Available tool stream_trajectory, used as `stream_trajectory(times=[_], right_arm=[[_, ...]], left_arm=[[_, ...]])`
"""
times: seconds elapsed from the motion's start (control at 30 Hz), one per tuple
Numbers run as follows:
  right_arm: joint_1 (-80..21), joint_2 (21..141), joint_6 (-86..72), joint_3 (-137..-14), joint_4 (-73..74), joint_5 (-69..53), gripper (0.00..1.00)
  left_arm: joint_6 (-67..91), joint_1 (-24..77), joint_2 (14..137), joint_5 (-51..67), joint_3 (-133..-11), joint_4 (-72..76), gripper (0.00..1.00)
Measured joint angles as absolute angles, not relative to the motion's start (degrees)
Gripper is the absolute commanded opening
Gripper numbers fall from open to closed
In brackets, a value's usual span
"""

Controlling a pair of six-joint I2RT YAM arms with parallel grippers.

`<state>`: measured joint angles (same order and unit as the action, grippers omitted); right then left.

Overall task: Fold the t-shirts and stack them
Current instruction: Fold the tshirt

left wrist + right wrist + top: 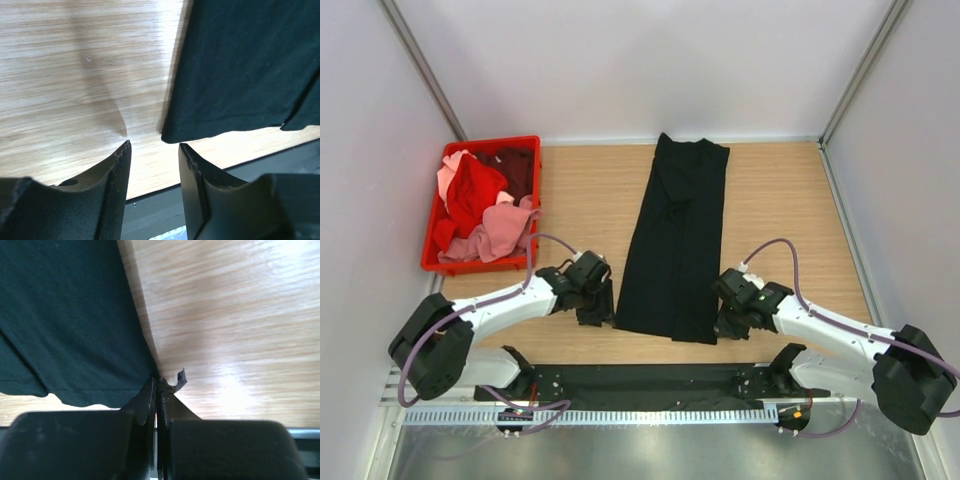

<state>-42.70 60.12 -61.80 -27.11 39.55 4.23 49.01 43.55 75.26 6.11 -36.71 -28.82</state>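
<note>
A black t-shirt [678,240], folded into a long narrow strip, lies flat on the wooden table and runs from the back wall toward me. My left gripper [595,305] is open and empty, low over the table. The shirt's near left corner [172,134] lies just beyond its fingertips [125,147]. My right gripper [728,318] is at the shirt's near right corner, its jaws pressed together on the edge of the cloth [145,375]. Red [472,190], pink [505,228] and dark maroon [518,165] shirts lie heaped in a crate.
The red plastic crate [432,262] stands at the left, next to the side wall. White walls close in the back and both sides. A black rail [640,380] runs along the table's near edge between the arm bases.
</note>
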Motion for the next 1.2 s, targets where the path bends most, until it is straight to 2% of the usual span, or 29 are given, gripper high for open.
stream_trajectory(times=[0.33, 0.43, 0.47, 0.5, 0.6, 0.73, 0.93, 1.2], right_arm=[[-42.7, 56.1, -61.6, -26.5, 42.1, 4.2, 0.01], [-42.7, 55.2, -61.6, -26.5, 42.9, 4.3, 0.02], [-42.7, 54.9, -61.6, -26.5, 43.2, 4.4, 0.02], [-42.7, 54.5, -61.6, -26.5, 43.5, 4.4, 0.02], [-42.7, 53.5, -61.6, -26.5, 44.6, 4.8, 0.02], [-42.7, 52.5, -61.7, -26.5, 45.5, 5.0, 0.05], [-42.7, 52.5, -61.7, -26.4, 45.7, 5.0, 0.04], [-42.7, 50.2, -61.9, -25.9, 45.9, 5.0, 0.03]], left_arm=[[49.6, 43.5, 78.9, 13.9, -35.1, -22.3, 0.40], [50.3, 43.5, 80.4, 15.6, -35.3, -19.9, 0.31], [50.5, 43.5, 80.8, 16.0, -35.2, -19.5, 0.23], [50.7, 43.5, 81.0, 16.1, -35.2, -19.0, 0.18], [50.8, 43.6, 81.0, 15.8, -34.5, -18.5, 0.13], [51.0, 44.3, 80.0, 14.7, -34.3, -18.8, 0.36], [51.0, 45.9, 77.3, 9.9, -34.7, -22.7, 0.40], [51.0, 46.2, 78.1, 9.6, -35.6, -23.7, 0.39]])
